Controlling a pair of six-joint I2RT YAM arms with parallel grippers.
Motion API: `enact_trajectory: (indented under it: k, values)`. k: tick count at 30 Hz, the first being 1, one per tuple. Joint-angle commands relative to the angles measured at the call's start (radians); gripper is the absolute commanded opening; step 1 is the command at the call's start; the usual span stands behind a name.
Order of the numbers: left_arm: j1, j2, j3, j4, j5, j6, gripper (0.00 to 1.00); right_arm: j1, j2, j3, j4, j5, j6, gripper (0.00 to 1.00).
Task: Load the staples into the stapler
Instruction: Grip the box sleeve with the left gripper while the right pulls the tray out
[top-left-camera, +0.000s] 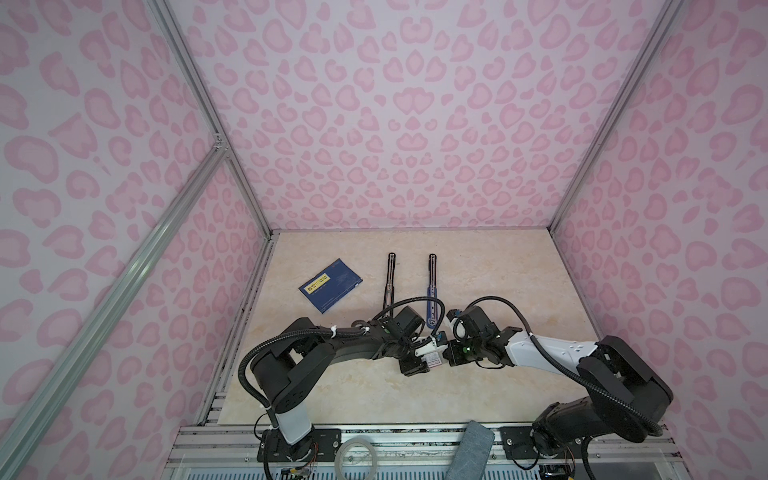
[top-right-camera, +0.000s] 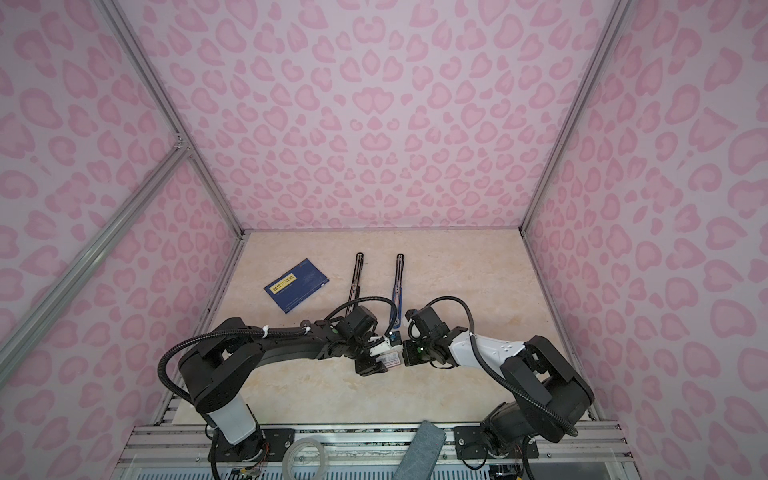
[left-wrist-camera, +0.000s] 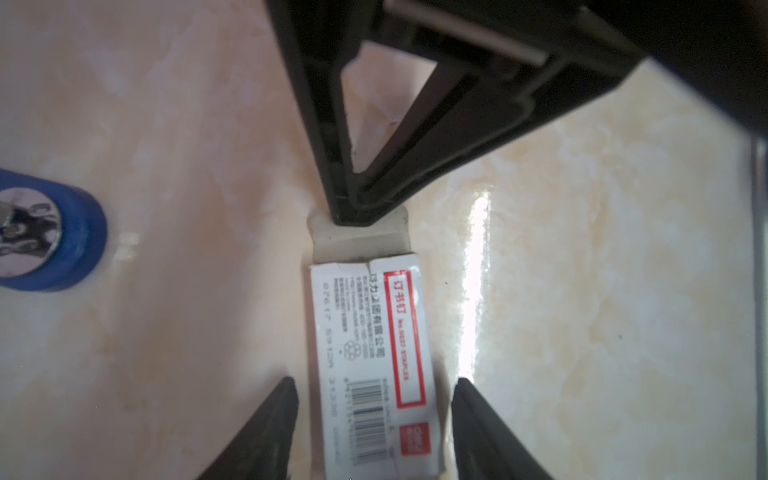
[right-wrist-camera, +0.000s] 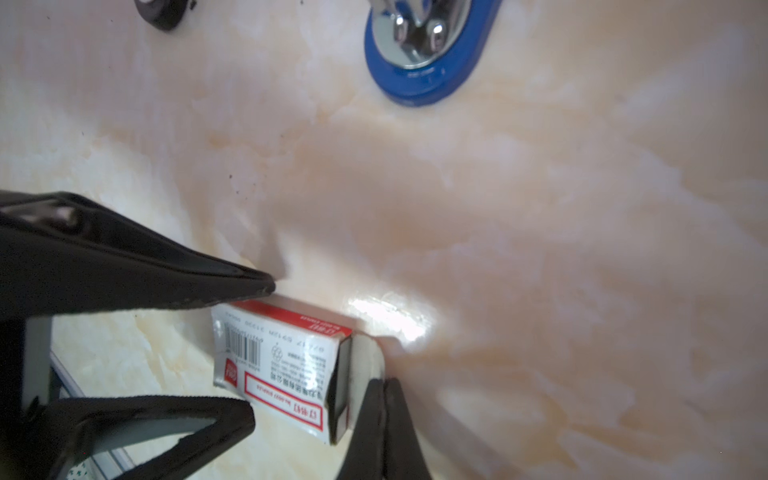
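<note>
I work on the bench (top-left-camera: 498, 270), near the middle of its front edge. Behind my grippers lie the black stapler (top-left-camera: 390, 276) and the blue stapler (top-left-camera: 432, 286), both folded open flat and pointing at the back edge. The dark blue booklet (top-left-camera: 330, 286) sits towards the left edge.

The small white box (left-wrist-camera: 370, 353) lies flat between my hands. My left gripper (left-wrist-camera: 374, 382) straddles its barcoded end, jaws apart with a sliver of bench showing on each side. It grips nothing yet. My right gripper (right-wrist-camera: 381, 384) has its jaws together, tips on the open flap (left-wrist-camera: 361, 241).

To do this well, I think I should clamp the left jaws squarely on the box's long sides, lightly so the card does not crush. Then the right can work at the mouth without the box sliding.

I see no staples. I judge they are inside the box, whose open end shows only dark. I cannot tell whether my right tips pinch the flap or merely press it. I also cannot tell which stapler is meant, and my left arm hides the black one's near end in both top views.
</note>
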Motion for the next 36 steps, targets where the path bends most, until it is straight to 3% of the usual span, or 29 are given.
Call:
enact_trajectory:
  k: [1,10,36]
  values:
    - [-0.002,0.015,0.011,-0.023,0.033,-0.007,0.56,0.002,0.005,-0.002,0.012,0.003,-0.001,0.0]
    - [-0.002,0.027,0.011,-0.059,-0.009,-0.028,0.46,-0.003,-0.004,-0.012,0.015,0.016,0.002,0.0]
    - [-0.003,0.017,0.01,-0.102,-0.087,-0.044,0.48,-0.083,-0.083,-0.062,-0.012,0.023,0.013,0.0]
